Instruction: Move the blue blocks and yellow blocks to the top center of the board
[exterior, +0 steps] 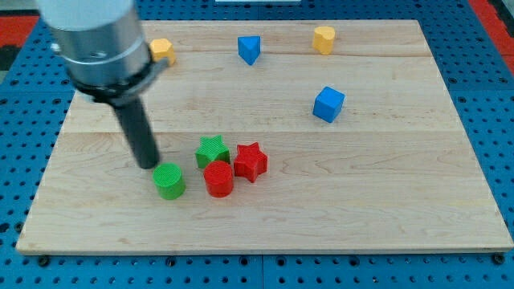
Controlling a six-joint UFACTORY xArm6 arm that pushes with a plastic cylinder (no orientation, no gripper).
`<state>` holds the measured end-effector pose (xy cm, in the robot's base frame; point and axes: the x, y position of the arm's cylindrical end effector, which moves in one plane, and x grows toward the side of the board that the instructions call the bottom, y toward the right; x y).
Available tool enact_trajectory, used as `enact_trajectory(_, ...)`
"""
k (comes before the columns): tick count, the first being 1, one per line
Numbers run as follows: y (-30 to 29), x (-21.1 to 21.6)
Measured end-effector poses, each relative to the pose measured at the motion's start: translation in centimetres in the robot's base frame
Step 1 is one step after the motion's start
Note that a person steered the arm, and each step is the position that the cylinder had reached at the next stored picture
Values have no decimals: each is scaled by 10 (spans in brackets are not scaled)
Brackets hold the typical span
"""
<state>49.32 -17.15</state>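
My tip [148,163] rests on the desk [401,217] just left of the green cylinder [169,181]; no hand to open or close, only a rod. Landmark: blue wedge [250,49], top centre, point down. Yellow block [163,51] sits left of it, yellow heart [324,39] right, blue cube [328,104] lower right, corner-on. No long axis. All four scattered, I judge unpushed.

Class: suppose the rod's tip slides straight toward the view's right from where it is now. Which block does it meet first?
Probably the green cylinder: my tip sits left of it, though depth is uncertain.
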Motion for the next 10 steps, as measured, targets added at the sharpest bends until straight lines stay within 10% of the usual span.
enact_trajectory(4, 67, 61)
enact_trajectory(7, 21, -96)
enact_trajectory(10, 11, -98)
